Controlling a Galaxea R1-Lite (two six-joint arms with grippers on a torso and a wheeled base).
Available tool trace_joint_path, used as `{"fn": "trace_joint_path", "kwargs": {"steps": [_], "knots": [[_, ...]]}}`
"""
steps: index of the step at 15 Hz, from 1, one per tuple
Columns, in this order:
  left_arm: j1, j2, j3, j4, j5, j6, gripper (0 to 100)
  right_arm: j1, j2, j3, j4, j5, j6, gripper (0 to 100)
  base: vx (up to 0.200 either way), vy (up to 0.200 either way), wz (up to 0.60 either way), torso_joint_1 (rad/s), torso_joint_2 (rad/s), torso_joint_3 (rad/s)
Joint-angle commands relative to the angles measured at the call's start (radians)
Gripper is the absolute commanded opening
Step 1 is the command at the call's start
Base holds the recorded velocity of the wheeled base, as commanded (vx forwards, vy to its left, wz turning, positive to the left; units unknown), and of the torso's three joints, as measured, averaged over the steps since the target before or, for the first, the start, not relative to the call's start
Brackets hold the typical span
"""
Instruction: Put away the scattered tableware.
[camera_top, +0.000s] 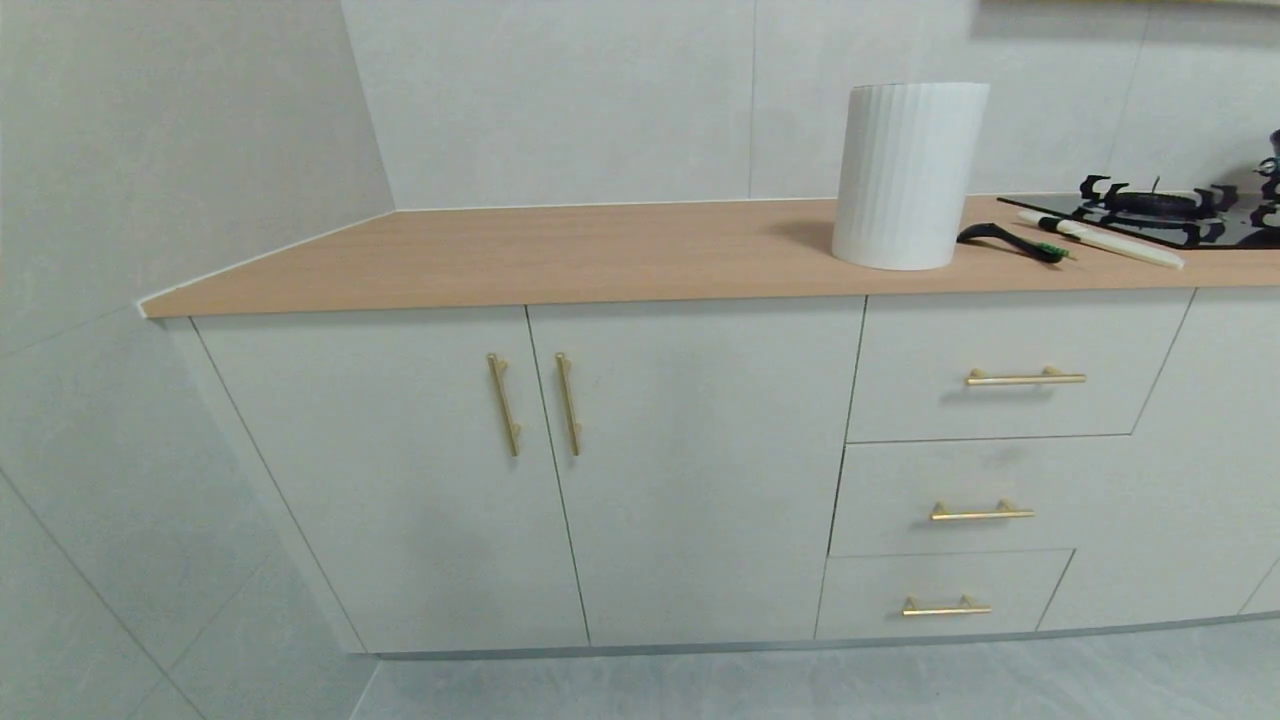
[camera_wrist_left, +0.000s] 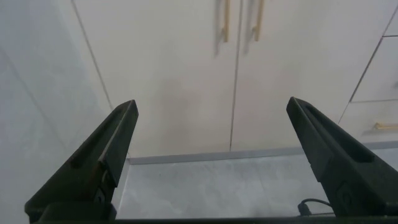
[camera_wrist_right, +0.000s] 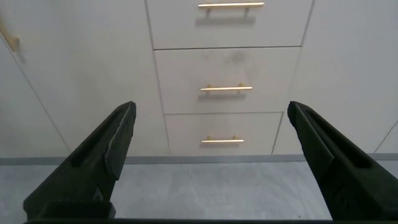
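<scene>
Toward the right end of the wooden bench (camera_top: 600, 255), standing upright and set nearer the front edge: tall white ribbed holder (camera_top: 908, 175). Just beside its base, on the side nearer the hob, lying flat on the bench: black-handled utensil (camera_top: 1008, 240), curved, small green piece at its outer end. Next to that, lying at a slant with one end over the hob's edge: long cream-white utensil (camera_top: 1110, 243), knife-like, exact kind hard to tell. Behind both: black glass hob (camera_top: 1235, 230) carrying black pan supports (camera_top: 1150, 200).

Below the bench, a pale cabinet front, all shut: two doors (camera_top: 380, 480) with a pair of upright gold handles (camera_top: 503, 403) either side of the middle seam, then a stack of three drawers (camera_top: 1000, 340), each with one level gold handle.

Left hand (camera_wrist_left: 211, 107) spread wide open, gripping nothing, low before the double doors, with kick strip (camera_wrist_left: 217, 157) and floor (camera_wrist_left: 217, 186) between its dark fingers (camera_wrist_left: 112, 149). Right hand (camera_wrist_right: 211, 109) likewise spread wide, holding nothing, low in front of the drawer stack, with the middle and bottom drawer handles framed between its fingers (camera_wrist_right: 109, 149). Both hands well apart from the tableware up on the bench.
</scene>
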Motion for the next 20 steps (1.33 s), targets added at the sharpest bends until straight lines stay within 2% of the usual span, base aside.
{"fn": "trace_joint_path", "kwargs": {"steps": [1,8,16,20], "knots": [[-0.001,0.0,0.0,0.001,0.002,0.001,100,0.0,0.001,0.0,0.001,0.001,-0.001,100,0.0,-0.2,0.0,0.002,0.01,0.002],[-0.001,0.0,0.0,0.001,0.002,0.001,100,0.0,0.001,0.0,0.001,0.0,-0.001,100,0.0,-0.2,0.0,0.0,0.0,0.001],[-0.001,0.0,0.0,-0.001,0.002,0.001,100,0.0,0.001,0.0,0.001,0.001,-0.002,100,0.0,0.0,0.0,0.0,0.0,0.0],[-0.001,0.0,0.0,-0.001,0.002,0.001,100,0.0,0.001,0.0,-0.001,0.001,-0.001,100,0.2,0.0,0.0,0.0,0.0,0.002]]}}
